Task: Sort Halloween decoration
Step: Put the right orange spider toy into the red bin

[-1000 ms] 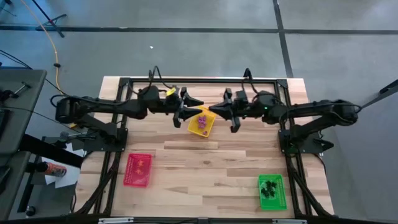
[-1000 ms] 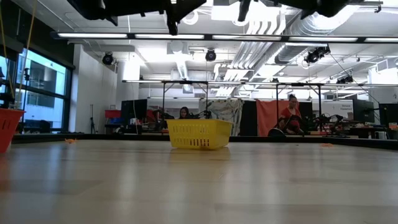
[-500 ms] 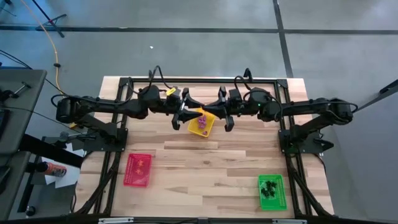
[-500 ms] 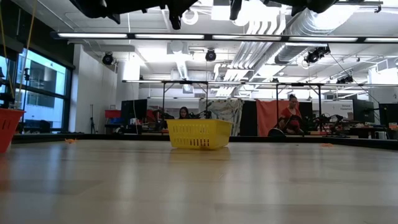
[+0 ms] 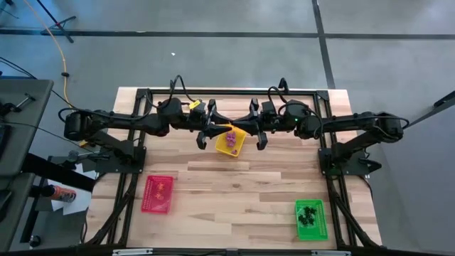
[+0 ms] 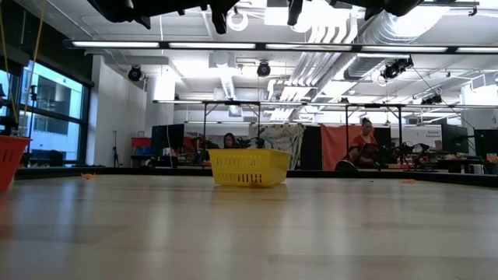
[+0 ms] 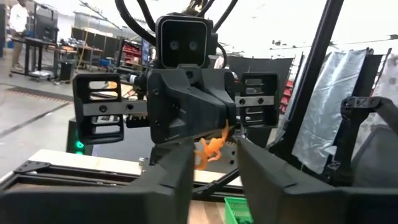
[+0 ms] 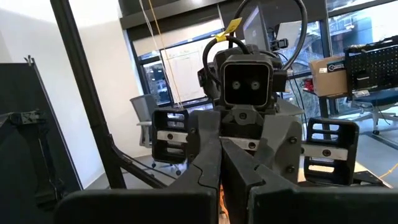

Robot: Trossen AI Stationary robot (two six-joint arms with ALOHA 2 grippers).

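Three trays are being seen on one wooden table (image 5: 234,188) in the high view: one yellow tray (image 5: 230,141) at upper centre, one red tray (image 5: 158,193) at lower left, one green tray (image 5: 310,219) at lower right. Two dark arms are being counted, each ending in one gripper: the left gripper (image 5: 211,122) and the right gripper (image 5: 250,123), both above the yellow tray. One orange trinket (image 7: 210,148) is being shown in the left wrist view. The small purple, orange and black trinkets lying in the trays are too tiny to be counted. Two people are being made out far back in the low view.
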